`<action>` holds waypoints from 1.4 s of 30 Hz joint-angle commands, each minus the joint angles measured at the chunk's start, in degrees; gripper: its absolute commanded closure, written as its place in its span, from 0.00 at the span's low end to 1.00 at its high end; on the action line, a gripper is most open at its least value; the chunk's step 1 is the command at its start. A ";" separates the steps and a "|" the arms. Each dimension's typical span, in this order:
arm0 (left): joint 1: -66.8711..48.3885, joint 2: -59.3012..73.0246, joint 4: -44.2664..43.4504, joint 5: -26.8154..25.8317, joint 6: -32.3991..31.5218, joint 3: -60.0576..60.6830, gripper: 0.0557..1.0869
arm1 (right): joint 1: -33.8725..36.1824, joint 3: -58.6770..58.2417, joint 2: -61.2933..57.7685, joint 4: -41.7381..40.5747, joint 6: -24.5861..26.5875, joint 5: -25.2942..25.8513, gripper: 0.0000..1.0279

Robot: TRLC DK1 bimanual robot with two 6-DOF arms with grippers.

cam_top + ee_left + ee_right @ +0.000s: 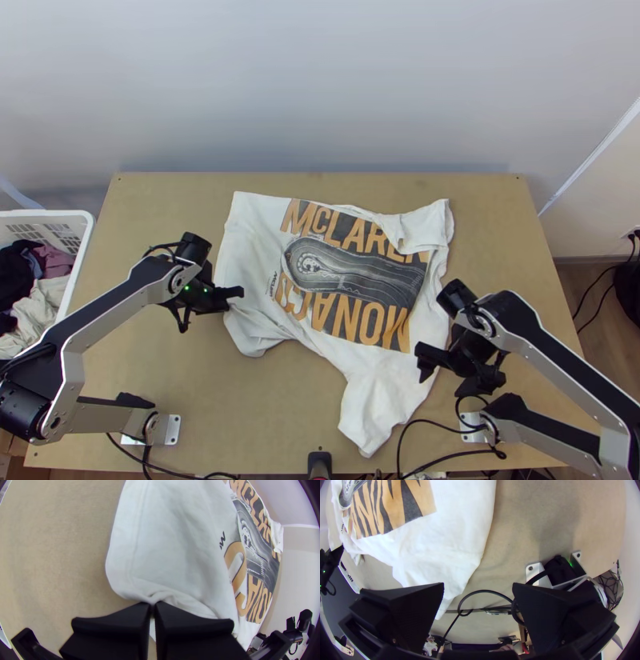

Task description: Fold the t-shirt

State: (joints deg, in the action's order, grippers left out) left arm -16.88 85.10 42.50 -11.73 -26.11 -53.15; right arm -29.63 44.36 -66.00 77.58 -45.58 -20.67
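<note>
Near sleeve (368,408): beside the right claw, probably wants pinching flat, then an even, low pull!
Right claw (478,586): wide apart, holding nothing.
Left claw (152,604): clamped on the shirt's puckered edge; steady there.
T-shirt (246,248): spread, rumpled, mostly between both claws.

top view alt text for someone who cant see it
A rumpled white t-shirt with a printed front lies spread on a wooden table. The left gripper pinches its left edge; the right gripper hangs open by its lower right edge. A basket of clothes stands at left.
</note>
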 commanded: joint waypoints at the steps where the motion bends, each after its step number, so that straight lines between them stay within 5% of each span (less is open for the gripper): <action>1: 0.98 -0.46 0.65 0.48 0.00 0.23 0.96 | -0.61 -3.49 -1.42 -1.56 0.93 -1.22 0.10; 11: 1.42 0.24 -0.84 0.48 0.18 1.03 0.96 | -2.45 -8.59 -5.28 -10.96 8.49 -2.89 0.11; 16: 2.12 0.59 -0.84 0.39 0.80 0.67 0.96 | -1.84 -8.94 -7.48 -14.74 9.99 -2.80 0.18; 19: 2.47 0.59 -0.84 0.48 1.15 0.67 0.96 | -1.75 -9.11 -7.83 -17.29 10.25 -2.71 0.32; 24: 2.82 0.59 -0.84 0.48 1.67 0.67 0.96 | -1.75 -10.17 -9.15 -18.34 10.69 -2.71 0.33; 30: 2.82 0.59 -0.84 0.39 1.67 0.67 0.96 | -1.84 -10.61 -7.83 -20.01 10.87 -0.25 0.69; 33: 2.82 0.33 -0.75 0.39 1.76 0.67 0.96 | -1.84 -10.17 -5.55 -21.16 10.87 3.53 0.97; 42: 3.70 -3.27 -0.66 0.48 2.47 -1.96 0.96 | 0.62 -1.82 3.68 -20.72 11.66 9.15 0.97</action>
State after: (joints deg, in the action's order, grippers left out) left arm -14.26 83.79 42.00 -11.75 -23.97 -53.23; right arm -29.45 38.22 -65.67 56.80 -34.59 -13.32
